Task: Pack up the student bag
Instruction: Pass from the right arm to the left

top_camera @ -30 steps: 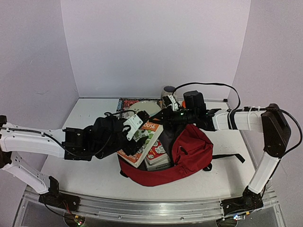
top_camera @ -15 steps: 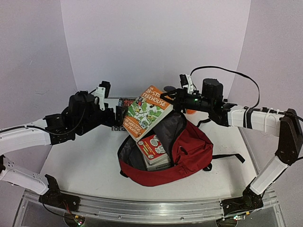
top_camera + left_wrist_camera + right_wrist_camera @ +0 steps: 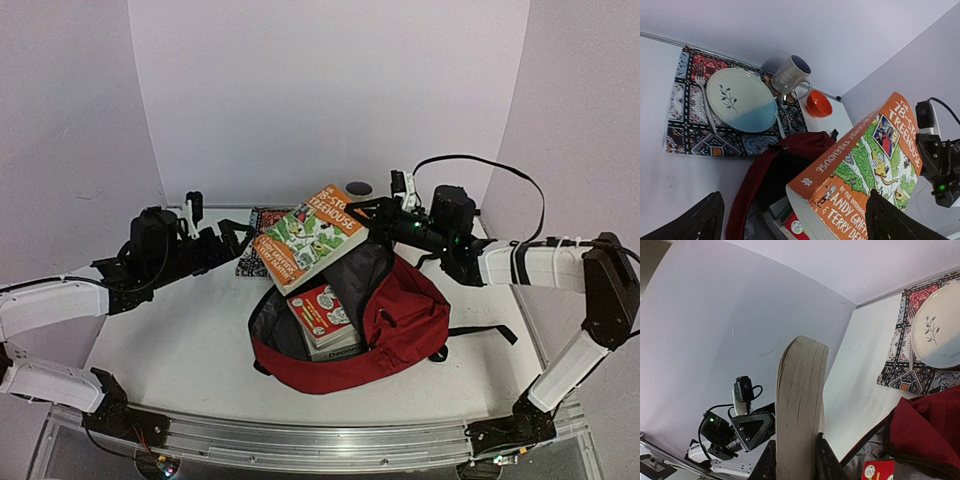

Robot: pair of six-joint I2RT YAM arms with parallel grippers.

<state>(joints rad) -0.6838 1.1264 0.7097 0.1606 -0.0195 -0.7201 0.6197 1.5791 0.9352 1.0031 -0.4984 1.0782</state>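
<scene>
Student bag [image 3: 400, 322]: lies open on the table [image 3: 180, 340], centre-right, smaller books [image 3: 325, 318] inside.
Right claw [image 3: 366, 212]: clenched on the orange book [image 3: 308, 237], which is tilted above the bag.
Left claw [image 3: 232, 240]: spread wide, gripping nothing, left of the orange book.

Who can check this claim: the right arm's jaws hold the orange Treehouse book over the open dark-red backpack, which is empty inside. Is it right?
Not empty: the top external view shows a red-and-white book lying inside the backpack. The rest stands: the jaws of the right arm hold the orange Treehouse book over it.
</scene>
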